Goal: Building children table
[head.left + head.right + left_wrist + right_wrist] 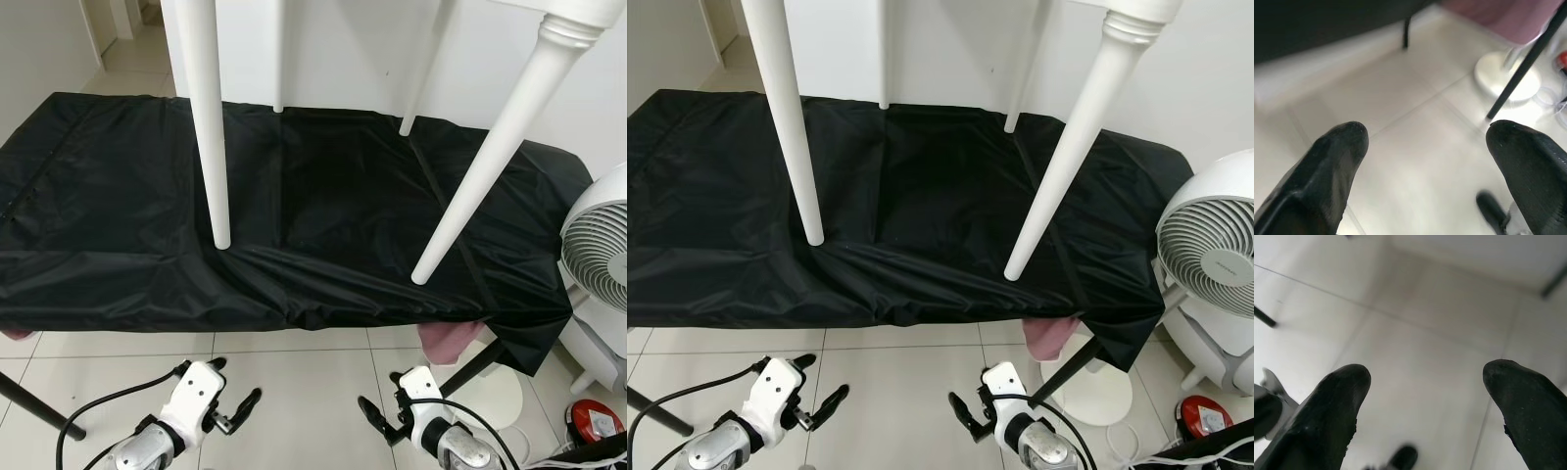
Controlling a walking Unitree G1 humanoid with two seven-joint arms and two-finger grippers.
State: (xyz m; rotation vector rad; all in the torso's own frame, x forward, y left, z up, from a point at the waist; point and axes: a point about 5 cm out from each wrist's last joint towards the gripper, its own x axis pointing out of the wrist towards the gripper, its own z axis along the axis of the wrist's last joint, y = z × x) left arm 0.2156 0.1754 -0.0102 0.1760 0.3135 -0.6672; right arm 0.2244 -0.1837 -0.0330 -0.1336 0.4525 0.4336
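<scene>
A white children's table stands over a black-covered surface [118, 225], its top mostly cut off above the picture. Its front left leg [208, 127] hangs straight and its front right leg [490, 162] slants; both tips end at the cloth near the front edge. Two back legs [278, 59] [421, 78] show behind. My left gripper [235, 384] is low over the tiled floor, open and empty, well below the legs. My right gripper [384, 394] is beside it, also open and empty. In the wrist views the left gripper [1425, 147] and right gripper [1425, 382] face bare tiles.
A white fan [600, 255] stands at the right. A pink cloth [446, 343] hangs under the black cover's front right corner, above a round white base [495, 397]. A red object [593, 421] lies at the far right; a black stand leg [39, 406] crosses the floor at the left.
</scene>
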